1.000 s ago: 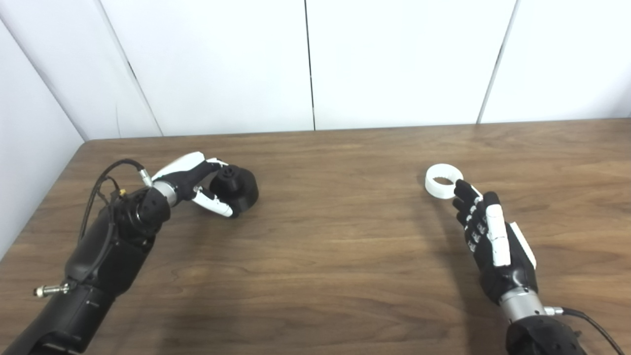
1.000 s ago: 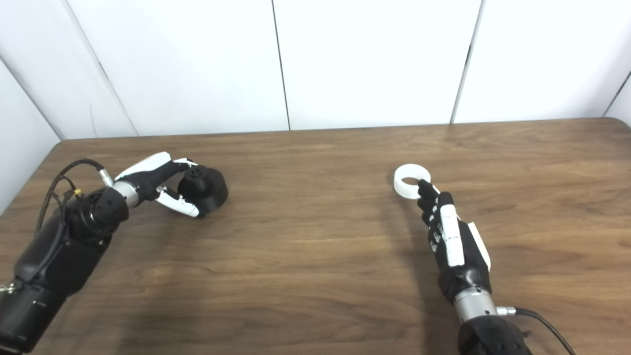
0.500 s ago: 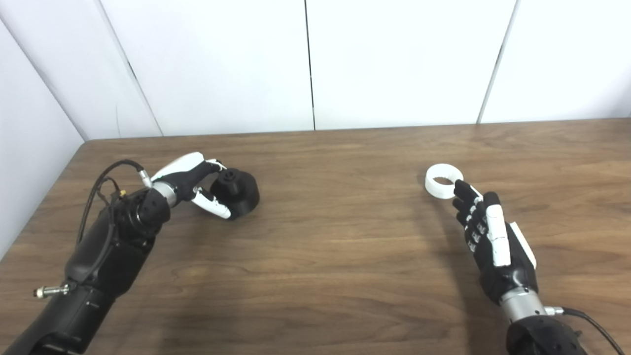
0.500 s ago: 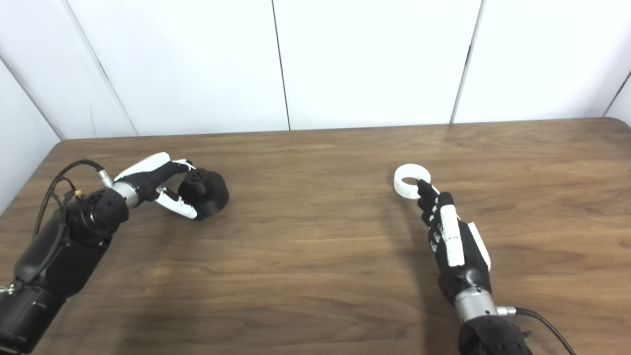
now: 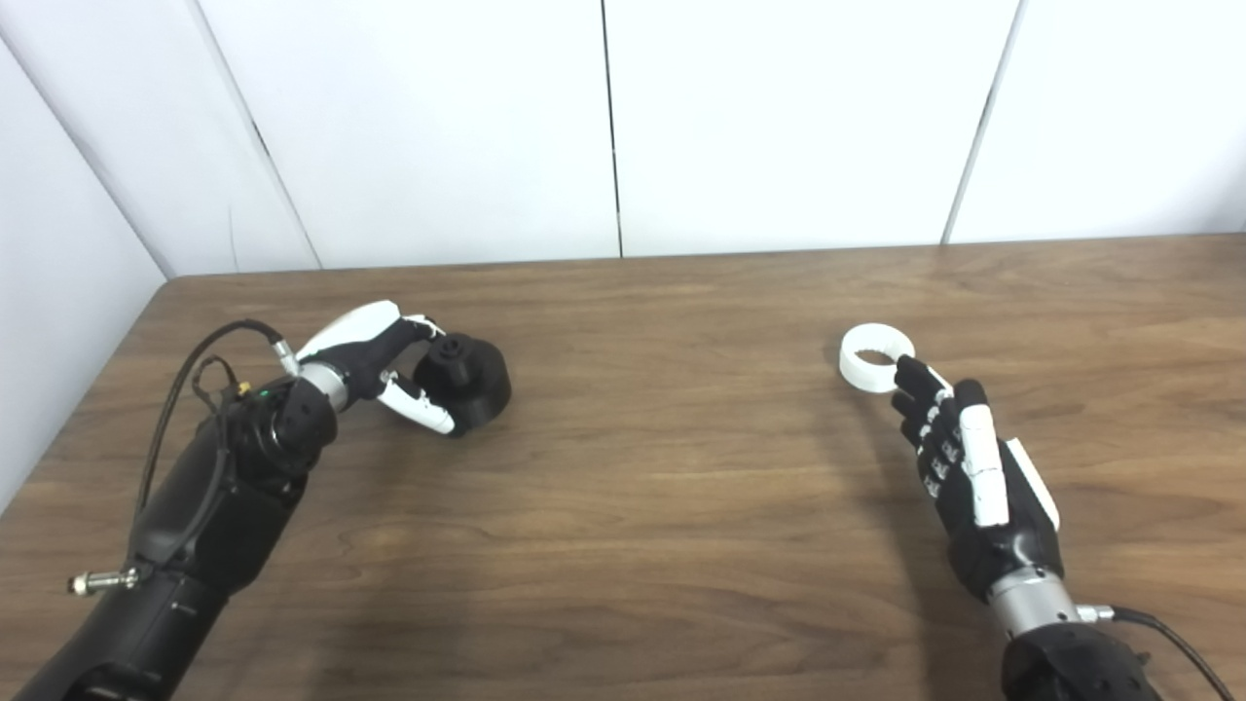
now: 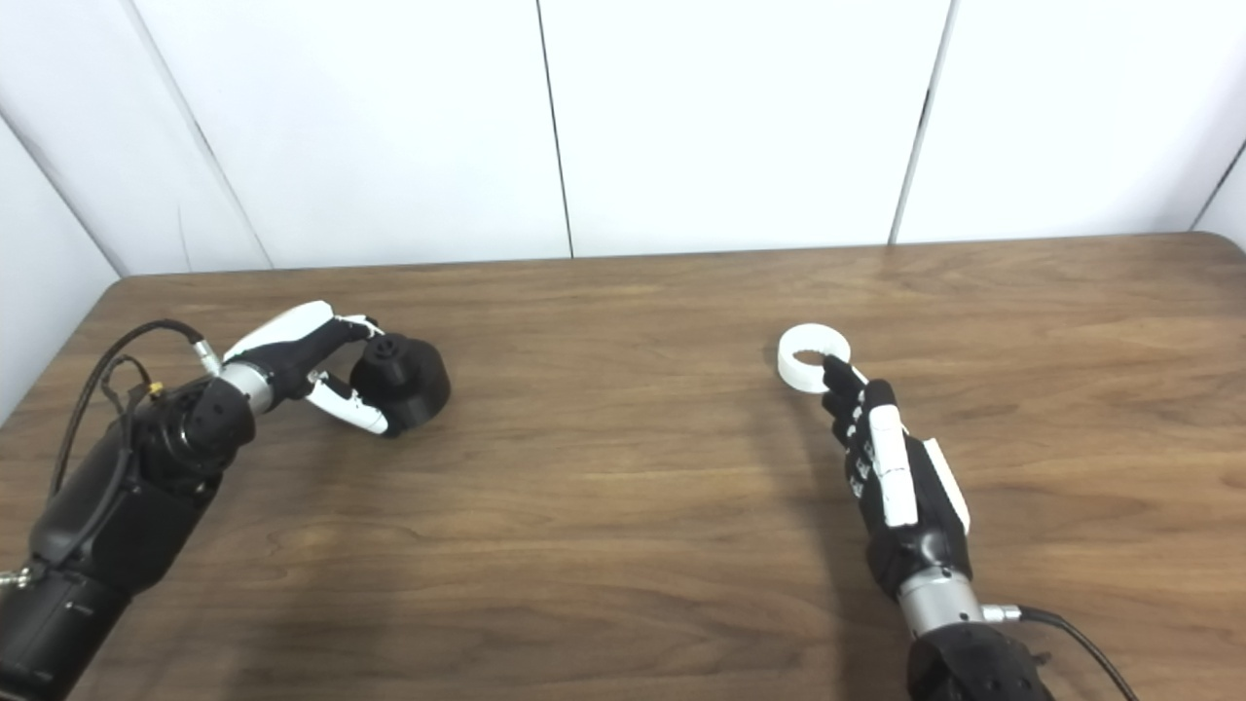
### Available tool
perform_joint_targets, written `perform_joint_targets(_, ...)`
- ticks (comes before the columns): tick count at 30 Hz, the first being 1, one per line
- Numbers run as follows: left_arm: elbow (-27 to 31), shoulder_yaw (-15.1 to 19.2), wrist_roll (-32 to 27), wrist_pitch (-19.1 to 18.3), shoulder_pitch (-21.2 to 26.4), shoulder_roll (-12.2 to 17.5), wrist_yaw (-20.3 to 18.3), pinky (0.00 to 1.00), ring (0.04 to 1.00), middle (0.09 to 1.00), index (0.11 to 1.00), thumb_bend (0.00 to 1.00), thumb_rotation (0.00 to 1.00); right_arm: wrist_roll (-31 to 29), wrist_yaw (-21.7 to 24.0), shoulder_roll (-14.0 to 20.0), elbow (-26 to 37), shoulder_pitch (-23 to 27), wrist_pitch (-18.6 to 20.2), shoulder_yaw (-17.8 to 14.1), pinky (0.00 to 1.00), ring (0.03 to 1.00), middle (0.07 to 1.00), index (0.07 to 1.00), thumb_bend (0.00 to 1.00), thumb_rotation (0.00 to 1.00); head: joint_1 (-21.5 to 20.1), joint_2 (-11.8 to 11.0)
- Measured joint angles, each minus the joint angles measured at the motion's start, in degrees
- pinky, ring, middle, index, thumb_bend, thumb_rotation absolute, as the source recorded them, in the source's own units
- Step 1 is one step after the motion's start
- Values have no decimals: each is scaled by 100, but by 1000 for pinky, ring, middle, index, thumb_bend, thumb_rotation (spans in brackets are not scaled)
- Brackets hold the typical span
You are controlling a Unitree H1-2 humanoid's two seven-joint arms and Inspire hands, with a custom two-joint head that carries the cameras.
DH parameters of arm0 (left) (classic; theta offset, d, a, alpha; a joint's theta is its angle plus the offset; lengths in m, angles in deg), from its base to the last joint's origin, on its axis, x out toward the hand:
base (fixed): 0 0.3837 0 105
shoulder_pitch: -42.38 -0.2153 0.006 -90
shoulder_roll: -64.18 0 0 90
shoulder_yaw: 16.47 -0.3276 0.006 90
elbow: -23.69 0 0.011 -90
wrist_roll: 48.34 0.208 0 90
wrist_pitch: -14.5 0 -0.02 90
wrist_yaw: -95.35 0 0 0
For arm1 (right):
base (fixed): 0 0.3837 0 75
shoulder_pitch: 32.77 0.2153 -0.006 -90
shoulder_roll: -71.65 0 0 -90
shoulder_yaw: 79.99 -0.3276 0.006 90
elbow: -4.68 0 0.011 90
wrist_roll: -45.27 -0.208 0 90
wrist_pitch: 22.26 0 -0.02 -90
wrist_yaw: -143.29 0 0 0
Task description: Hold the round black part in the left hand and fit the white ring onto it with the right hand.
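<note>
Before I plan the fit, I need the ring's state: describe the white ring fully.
The white ring is a short, thick-walled hoop, matte like plastic, with small teeth inside its bore. It lies flat on the wooden table, hole up, on the right side. The right hand hovers above the table with outstretched fingertips short of the ring, not gripping.

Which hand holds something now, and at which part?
The left hand grips the round black part at its left side; the right hand holds nothing.
</note>
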Motion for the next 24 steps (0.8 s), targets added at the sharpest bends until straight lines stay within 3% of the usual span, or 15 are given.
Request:
perform_joint_targets(11,29,19,-11,-3,-27,-12,3,1000,1000,965,737,892,234,0,2,7,0,2,0,0,1000,966,944,903,591,1000,9,-9)
perform_joint_targets(24,635,10,-59,-61,-329,-101,-69,1000,1000,958,717,905,236,2,6,29,0,15,11,9,1000,963,945,898,601,1000,18,9)
